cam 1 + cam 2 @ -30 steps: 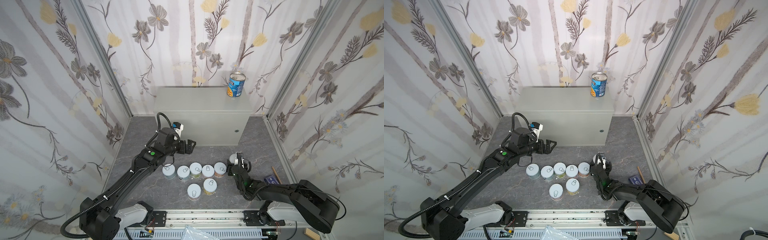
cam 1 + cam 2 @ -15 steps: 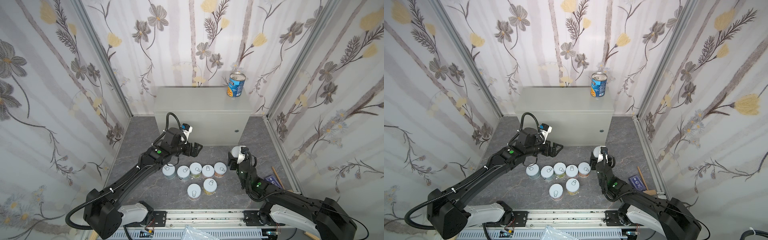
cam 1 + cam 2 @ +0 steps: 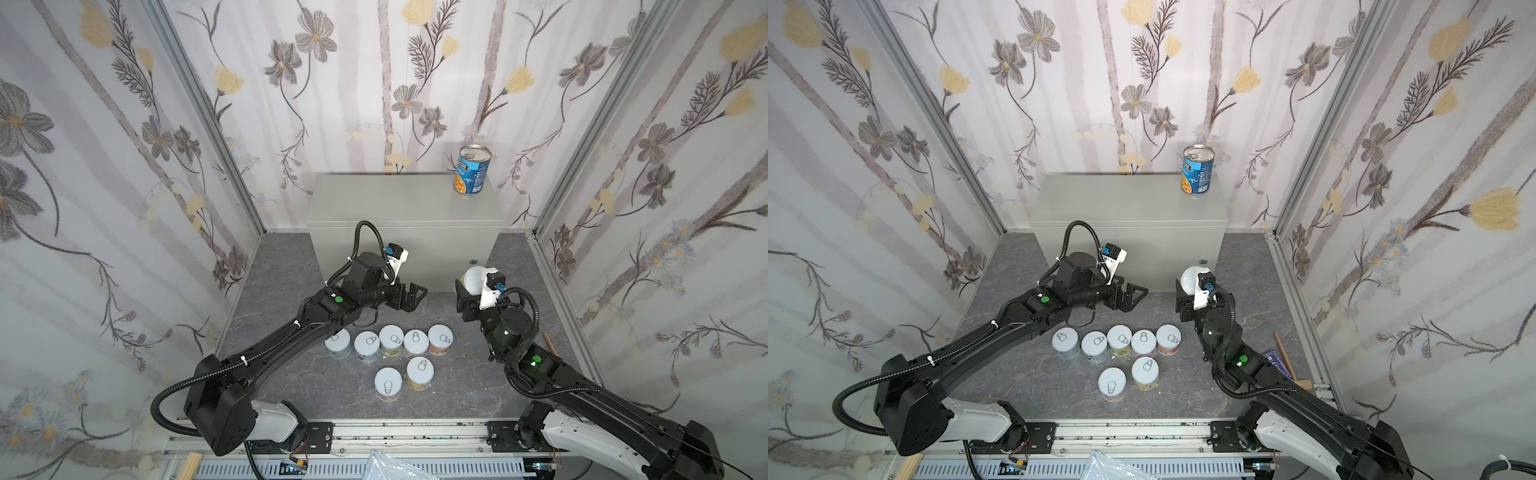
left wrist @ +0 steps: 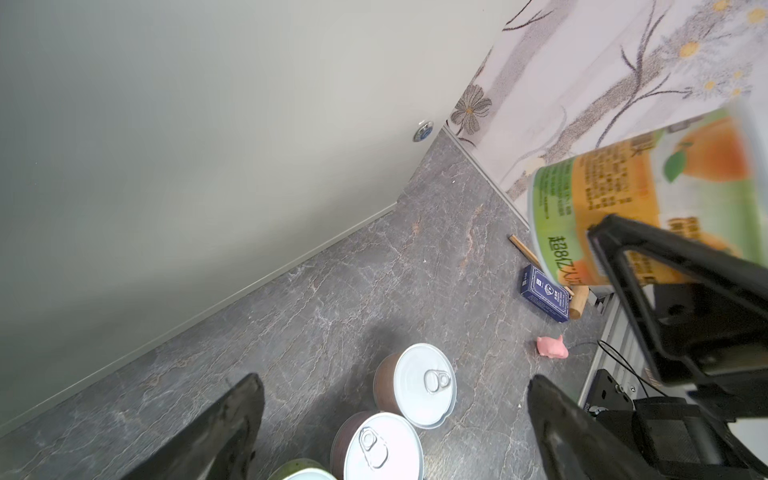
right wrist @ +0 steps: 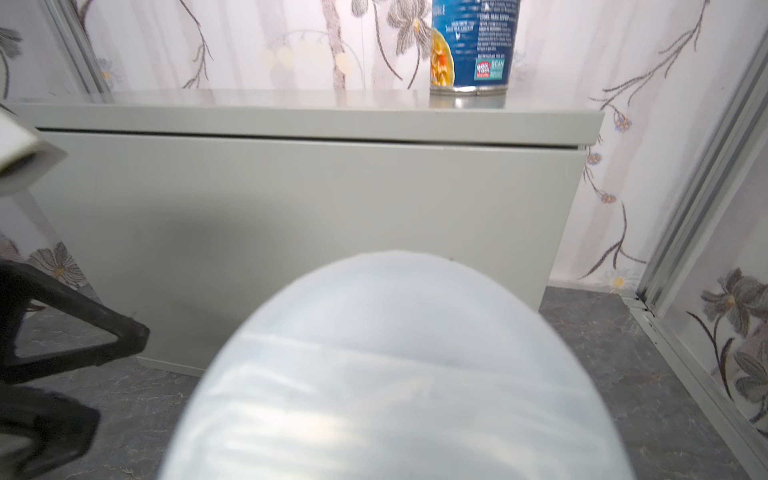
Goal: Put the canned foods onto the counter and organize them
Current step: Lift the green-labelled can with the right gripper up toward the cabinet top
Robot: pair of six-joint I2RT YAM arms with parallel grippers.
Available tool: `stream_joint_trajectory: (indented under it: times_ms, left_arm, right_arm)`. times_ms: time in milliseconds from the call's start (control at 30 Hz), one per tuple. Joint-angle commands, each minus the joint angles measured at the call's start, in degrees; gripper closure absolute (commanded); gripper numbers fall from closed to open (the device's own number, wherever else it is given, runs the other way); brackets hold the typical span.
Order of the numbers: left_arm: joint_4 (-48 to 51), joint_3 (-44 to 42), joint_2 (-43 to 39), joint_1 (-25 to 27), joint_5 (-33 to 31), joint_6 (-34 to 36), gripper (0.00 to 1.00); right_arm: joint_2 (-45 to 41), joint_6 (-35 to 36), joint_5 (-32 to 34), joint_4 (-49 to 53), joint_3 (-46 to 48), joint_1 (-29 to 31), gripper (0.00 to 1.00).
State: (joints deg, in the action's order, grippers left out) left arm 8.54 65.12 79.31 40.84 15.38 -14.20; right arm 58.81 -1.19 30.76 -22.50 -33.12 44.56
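Left gripper (image 3: 417,300): further toward the middle than a sec ago, hanging over the floor just behind the row of short cans, jaws wide, nothing in them.
Short cans (image 3: 391,338): seven, all down on the dark floor (image 3: 291,299), five in a row plus two in front, upright, pull tabs up, none on the counter yet.
Right gripper (image 3: 471,286): way higher than a sec ago, up off the floor, jaws partway shut on the orange-yellow can (image 4: 623,187), close in front of the counter's door.
Orange-yellow can: in the air, plastic lid (image 5: 395,365) on top, long axis roughly vertical going by both top views.
Counter (image 3: 399,203): grey box against the back wall, top mostly bare.
Blue can (image 3: 473,170): already up there, upright, far right back corner.
Way from jaws to target: up and ahead to the counter top, so probably lift first, then forward; free room just left of the blue can.
Nearer arm: right one for the counter drop, left one for the short cans.
Hard to see: right wrist view mostly swallowed by the lid, so no look at the pads there; just one black finger across the label in the left wrist view; leftmost short can (image 3: 340,347) partly under the left arm in a top view; label text too blurry to read, tbh.
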Motion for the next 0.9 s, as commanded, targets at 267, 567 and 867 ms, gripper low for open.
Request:
stream_joint_trajectory:
  times_ms: [267, 567, 867]
  left_arm:
    - [-7.4, -1.4, -2.0, 0.1, -11.2, -2.9, 0.0]
    - [-11.0, -7.0, -8.7, 0.1, -21.3, -4.3, 0.0]
    - [-8.3, -7.8, -11.4, 0.1, -26.7, -3.9, 0.0]
  right_arm:
    - [4.1, 6.1, -7.1, 3.5, -15.3, -1.2, 0.58]
    - [6.5, 6.5, -14.9, 10.6, -25.2, -7.1, 0.58]
    - [11.3, 5.0, -23.3, 21.4, -37.2, -15.2, 0.59]
